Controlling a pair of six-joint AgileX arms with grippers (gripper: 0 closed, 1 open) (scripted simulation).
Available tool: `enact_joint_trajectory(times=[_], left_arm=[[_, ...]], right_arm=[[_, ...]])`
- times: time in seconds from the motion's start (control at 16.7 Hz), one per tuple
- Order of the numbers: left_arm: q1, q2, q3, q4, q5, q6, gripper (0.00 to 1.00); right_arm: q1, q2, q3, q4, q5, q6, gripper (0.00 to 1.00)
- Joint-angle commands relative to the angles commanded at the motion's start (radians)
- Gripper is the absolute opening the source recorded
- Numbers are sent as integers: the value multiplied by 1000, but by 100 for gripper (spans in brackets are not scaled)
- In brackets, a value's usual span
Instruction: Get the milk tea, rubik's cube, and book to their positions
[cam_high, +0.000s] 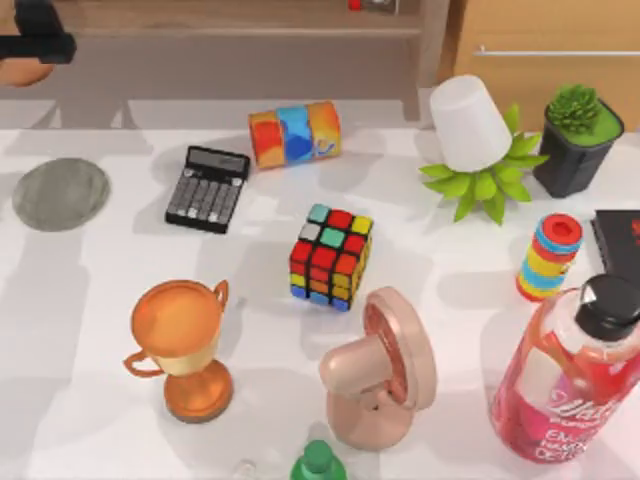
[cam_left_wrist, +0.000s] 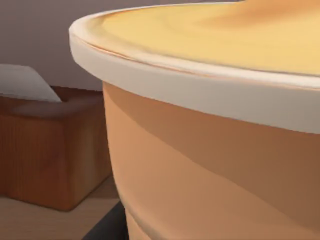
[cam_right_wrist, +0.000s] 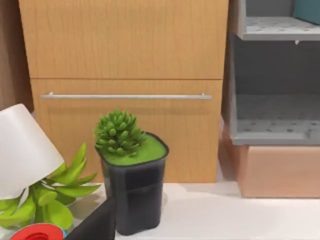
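Three things were ours to place, and the milk tea (cam_high: 20, 70) sat at the far left corner of the top view, off the white desk (cam_high: 90, 330) and directly under the left tool (cam_high: 35, 42). The left wrist view had its tan wall and creamy top pressed close, so we could not tell whether that tool was clamped on it or loose. We judged the cup light, smooth and thin-walled, likely to slip or dent. It was best held around the tapered wall below the pale rim and kept upright. The rubik's cube (cam_high: 331, 256) stood mid-desk, stiff and square, inviting a hold on two opposite flat faces. A teal corner high on the grey shelf was perhaps the book (cam_right_wrist: 307, 10). The right tool (cam_right_wrist: 97, 222) waited near the potted succulent (cam_right_wrist: 131, 172), its state likewise unclear.
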Motion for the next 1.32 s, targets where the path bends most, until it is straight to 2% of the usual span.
enact_joint_trajectory(times=[0.24,0.42,0.9,1.32], left_arm=[[-4,118,-110,219,-3,0,0],[13,208,-153,315,9,5,0],[18,246,-157,346,14,9,0],[20,359,-156,457,17,6,0]], right_arm=[[0,0,0,0,0,0,100],[0,0,0,0,0,0,100],[0,0,0,0,0,0,100],[0,0,0,0,0,0,100]])
